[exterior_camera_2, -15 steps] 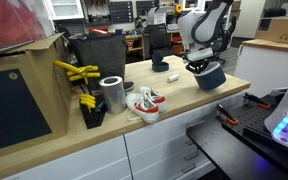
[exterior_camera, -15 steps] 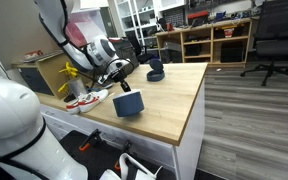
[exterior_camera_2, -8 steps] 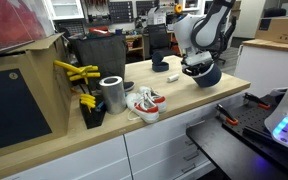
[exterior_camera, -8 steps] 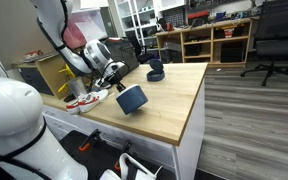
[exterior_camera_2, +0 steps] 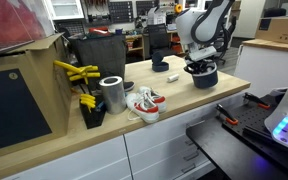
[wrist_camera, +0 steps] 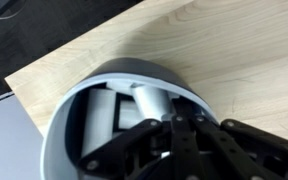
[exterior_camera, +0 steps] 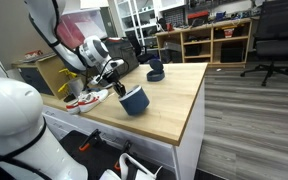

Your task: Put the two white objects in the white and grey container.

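Spillage is your risk: your end effector looks clenched on the rim of the container, which sits slightly tilted just below it on the worktop. Tip it more and the contents slide out. The wrist view shows the white objects lying inside, just ahead of the end effector.

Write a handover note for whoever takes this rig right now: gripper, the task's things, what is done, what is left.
Gripper: shut on the rim of the white and grey container, holding it tilted low over the table. I cannot tell whether it touches the wood.
White objects: in the wrist view, at least three pale pieces lie inside the container, side by side.
Done: several appear to be in, but another still lies on the table.
Left: probably set the container down level, open the gripper and back away.
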Robot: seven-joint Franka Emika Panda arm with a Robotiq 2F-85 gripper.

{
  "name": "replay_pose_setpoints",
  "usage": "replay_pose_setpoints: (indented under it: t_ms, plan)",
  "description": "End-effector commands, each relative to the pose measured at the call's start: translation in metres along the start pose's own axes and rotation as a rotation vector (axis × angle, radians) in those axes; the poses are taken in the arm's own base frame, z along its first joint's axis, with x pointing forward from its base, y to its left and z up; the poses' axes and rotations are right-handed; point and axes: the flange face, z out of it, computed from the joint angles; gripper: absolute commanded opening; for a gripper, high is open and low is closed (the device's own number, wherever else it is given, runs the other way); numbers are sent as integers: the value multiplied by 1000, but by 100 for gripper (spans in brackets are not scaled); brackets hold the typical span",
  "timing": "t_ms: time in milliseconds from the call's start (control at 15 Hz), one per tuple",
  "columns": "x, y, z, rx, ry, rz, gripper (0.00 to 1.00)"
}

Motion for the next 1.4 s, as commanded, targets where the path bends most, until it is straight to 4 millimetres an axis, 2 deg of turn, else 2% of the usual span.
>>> replay_pose_setpoints:
  t_ms: [0, 200, 600, 667, 733, 800, 867, 1000, 1267, 1333]
  plan:
    - [-11, 17, -35, 0, 39, 16, 0]
    - [-13, 19, -48, -18, 61, 24, 0]
    - [-23, 9, -65, -4, 70, -4, 0]
    - [-24, 7, -67, 2, 61, -8, 26]
    - [-30, 2, -63, 8, 42, -4, 28]
    - [-21, 2, -59, 10, 62, -1, 34]
    - [-23, 0, -59, 11, 60, -2, 16]
    - [-23, 0, -58, 10, 59, -3, 32]
    - [-22, 0, -58, 10, 58, 0, 34]
    - [-24, 0, -58, 23, 82, -15, 59]
